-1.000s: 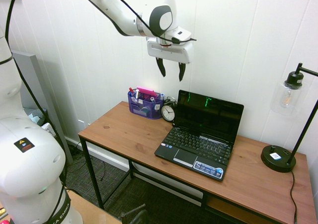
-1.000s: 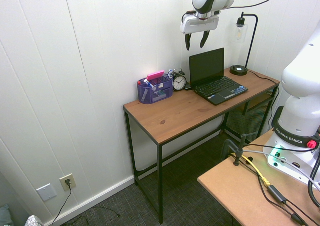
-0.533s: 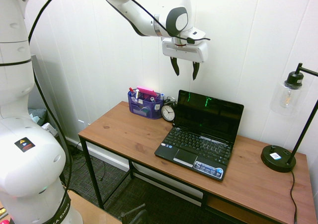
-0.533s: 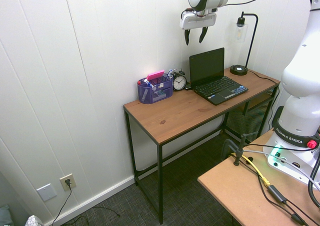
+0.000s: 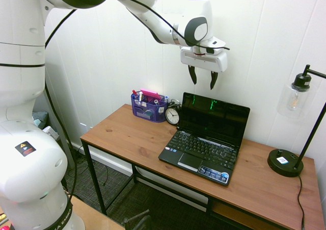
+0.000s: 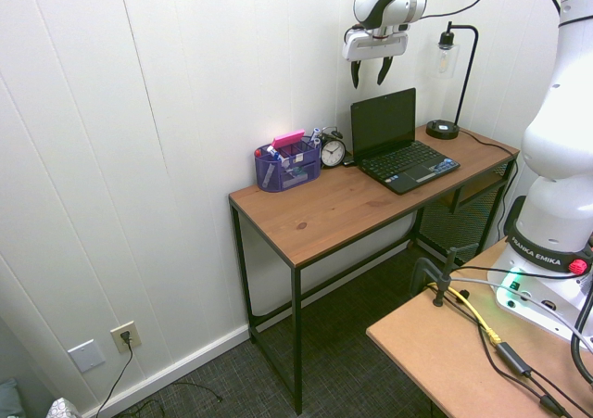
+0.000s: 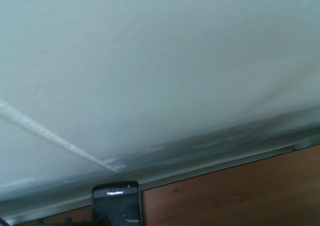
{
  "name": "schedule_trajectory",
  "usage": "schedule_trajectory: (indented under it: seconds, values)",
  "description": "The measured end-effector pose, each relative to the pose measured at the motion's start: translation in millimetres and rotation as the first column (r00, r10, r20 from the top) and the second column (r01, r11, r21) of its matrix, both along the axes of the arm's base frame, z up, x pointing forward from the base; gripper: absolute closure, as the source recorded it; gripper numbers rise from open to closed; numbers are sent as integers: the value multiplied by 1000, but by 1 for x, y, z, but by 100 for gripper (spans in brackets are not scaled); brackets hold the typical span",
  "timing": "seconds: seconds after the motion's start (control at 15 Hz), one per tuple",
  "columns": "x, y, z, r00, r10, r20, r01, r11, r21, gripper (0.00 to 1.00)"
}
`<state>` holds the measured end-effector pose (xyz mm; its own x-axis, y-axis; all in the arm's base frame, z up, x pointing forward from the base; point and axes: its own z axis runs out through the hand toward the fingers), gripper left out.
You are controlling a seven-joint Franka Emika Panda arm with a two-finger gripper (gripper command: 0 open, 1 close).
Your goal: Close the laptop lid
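So a purple mesh caddy full of pens is sitting beside a round black alarm clock, and a black metal lamp with a glass shade is standing on the brown wooden desk too.

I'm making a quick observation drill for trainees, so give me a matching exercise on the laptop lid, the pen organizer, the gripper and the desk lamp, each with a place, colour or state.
Things:
1. laptop lid
2. pen organizer
3. gripper
4. desk lamp

Descriptions:
A. purple, beside the round clock
B. black base, at the other side of the laptop from the clock
C. raised, not yet closed
D. open, above the desk and holding nothing

Pairs: 1-C, 2-A, 3-D, 4-B
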<state>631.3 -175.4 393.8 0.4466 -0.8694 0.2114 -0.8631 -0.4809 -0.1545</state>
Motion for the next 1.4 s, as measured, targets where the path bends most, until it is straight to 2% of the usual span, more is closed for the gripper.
schedule_trajectory:
  seconds: [0.33, 0.4, 1.4]
  values:
    - [11, -24, -22, 1000, -26, -12, 26, 1000, 11, 0]
    - [13, -27, -25, 999, -31, -15, 31, 999, 12, 100]
    - [2, -56, -60, 998, -35, -50, 38, 997, 63, 100]
